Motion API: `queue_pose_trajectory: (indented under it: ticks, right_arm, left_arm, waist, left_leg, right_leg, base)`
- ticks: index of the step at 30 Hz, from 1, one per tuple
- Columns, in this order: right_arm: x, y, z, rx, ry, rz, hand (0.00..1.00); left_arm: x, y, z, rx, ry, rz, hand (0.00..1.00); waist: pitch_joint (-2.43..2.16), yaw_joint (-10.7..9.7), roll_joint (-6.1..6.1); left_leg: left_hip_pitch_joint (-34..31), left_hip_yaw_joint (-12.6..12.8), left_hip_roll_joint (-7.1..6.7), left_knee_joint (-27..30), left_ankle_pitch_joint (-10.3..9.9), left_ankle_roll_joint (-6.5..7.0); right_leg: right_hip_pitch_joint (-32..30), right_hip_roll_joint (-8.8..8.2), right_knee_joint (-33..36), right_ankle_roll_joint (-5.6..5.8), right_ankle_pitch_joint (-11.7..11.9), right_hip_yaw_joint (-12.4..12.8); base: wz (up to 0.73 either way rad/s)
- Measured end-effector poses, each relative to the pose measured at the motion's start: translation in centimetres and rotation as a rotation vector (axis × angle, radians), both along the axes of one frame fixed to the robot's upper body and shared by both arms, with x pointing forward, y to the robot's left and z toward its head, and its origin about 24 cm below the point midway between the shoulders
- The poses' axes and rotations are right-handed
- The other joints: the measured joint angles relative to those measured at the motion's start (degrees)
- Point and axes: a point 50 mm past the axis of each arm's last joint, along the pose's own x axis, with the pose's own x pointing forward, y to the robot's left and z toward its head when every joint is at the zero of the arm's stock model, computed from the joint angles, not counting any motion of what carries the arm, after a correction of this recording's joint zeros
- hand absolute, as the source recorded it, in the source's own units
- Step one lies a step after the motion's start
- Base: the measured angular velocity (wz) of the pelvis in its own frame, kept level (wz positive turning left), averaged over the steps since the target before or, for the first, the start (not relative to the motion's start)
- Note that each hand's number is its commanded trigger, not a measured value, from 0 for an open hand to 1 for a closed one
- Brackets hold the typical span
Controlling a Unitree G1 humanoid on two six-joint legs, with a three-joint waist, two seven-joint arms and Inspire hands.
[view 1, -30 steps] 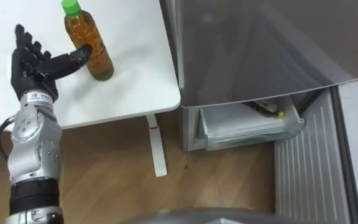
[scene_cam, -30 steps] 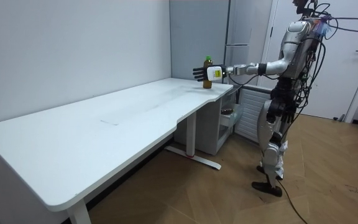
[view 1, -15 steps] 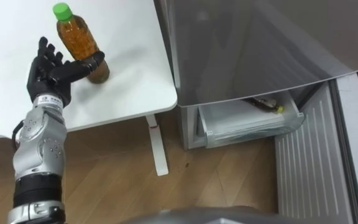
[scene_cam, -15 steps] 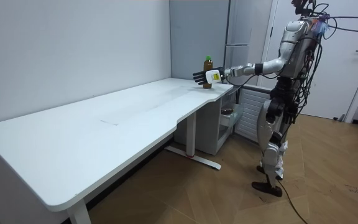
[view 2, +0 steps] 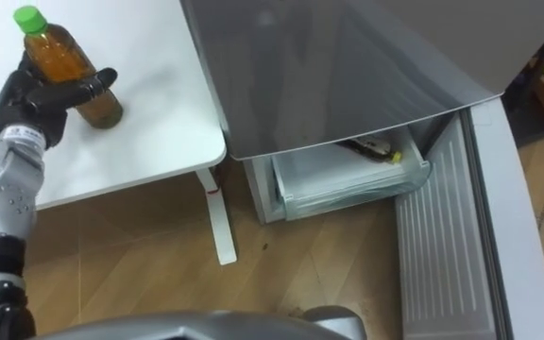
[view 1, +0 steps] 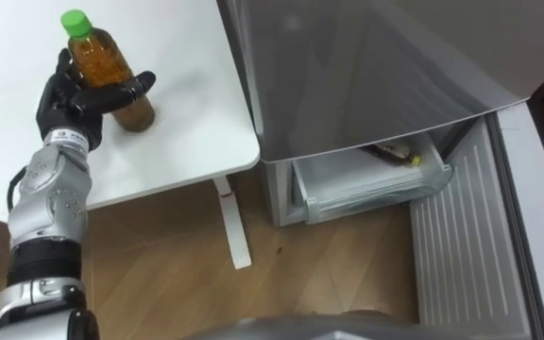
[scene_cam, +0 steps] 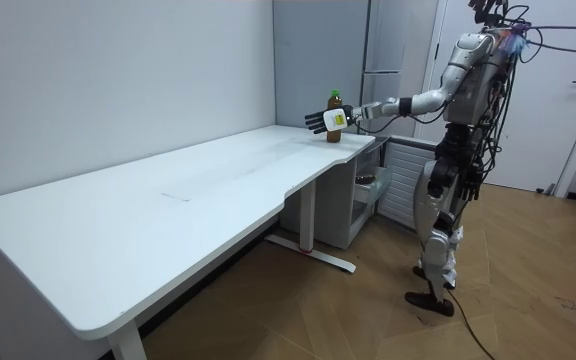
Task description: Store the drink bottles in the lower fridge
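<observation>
The robot stands at the corner of the white table [view 1: 192, 113] beside the grey fridge [view 1: 366, 66], its left arm stretched out over the tabletop. Its left hand [view 1: 64, 106] is open round the tea bottle [view 1: 97, 61] with the green cap [view 1: 76, 21], thumb across the front and fingers behind, while the bottle's base rests on the table near the edge by the fridge. Low in the fridge a clear drawer [view 1: 348, 184] stands pulled out with another bottle [view 1: 397, 155] lying in it, beside the open lower door [view 1: 466, 255]
</observation>
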Motion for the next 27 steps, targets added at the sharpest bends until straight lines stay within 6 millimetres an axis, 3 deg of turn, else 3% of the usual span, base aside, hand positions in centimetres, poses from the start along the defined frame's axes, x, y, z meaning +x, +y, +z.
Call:
queue_pose_trajectory:
  ticks: [4,14,15,16,17,27]
  right_arm:
    - [0.1,-0.1,0.0,-0.014,-0.002,0.002,0.00]
    - [1.0,-0.2,0.0,-0.021,-0.021,0.007,0.00]
    - [1.0,-0.3,0.0,-0.021,-0.024,0.006,0.00]
    - [1.1,-0.3,0.0,-0.022,-0.025,0.003,0.00]
    - [1.0,-0.3,0.0,-0.023,-0.028,-0.010,0.00]
    - [1.2,-0.4,0.0,-0.028,-0.033,-0.009,0.00]
  left_arm:
    - [0.4,0.0,0.4,0.002,-0.009,0.000,0.00]
    - [0.3,0.2,0.1,0.001,0.012,0.006,0.01]
    - [0.3,0.3,0.2,0.004,0.014,0.006,0.25]
    - [0.3,0.4,0.2,0.005,0.014,0.005,0.69]
    - [0.4,0.4,0.3,0.007,0.014,0.005,1.00]
    - [0.4,1.0,0.7,0.029,0.015,0.017,1.00]
  waist:
    - [-0.15,-0.01,0.21]
    - [-0.03,0.02,-0.11]
    - [-0.04,0.02,-0.16]
    - [-0.05,0.02,-0.18]
    - [-0.04,0.02,-0.19]
    - [-0.06,-0.02,-0.77]
  left_leg:
    - [0.08,0.10,0.01,0.04,0.01,-0.01]
    - [0.34,0.15,-0.03,0.06,0.01,-0.01]
    - [0.33,0.15,-0.02,0.06,0.01,-0.01]
    - [0.33,0.15,-0.02,0.06,0.01,-0.01]
    - [0.34,0.15,-0.02,0.06,0.01,-0.01]
    - [0.37,0.20,0.01,0.08,0.01,-0.01]
  right_leg:
    - [-0.01,-0.01,0.01,-0.02,0.01,0.04]
    - [-0.27,0.14,-0.07,-0.03,0.00,1.28]
    - [-0.31,0.14,-0.13,-0.03,-0.01,1.31]
    - [-0.31,0.14,-0.15,-0.03,-0.01,1.31]
    - [-0.31,0.14,-0.15,-0.03,-0.01,1.32]
    - [-0.64,0.13,0.76,-0.11,-0.06,1.40]
  base:
    - [-0.01]
    - [-0.06]
    - [0.00]
    - [0.00]
    - [0.00]
    - [-0.01]
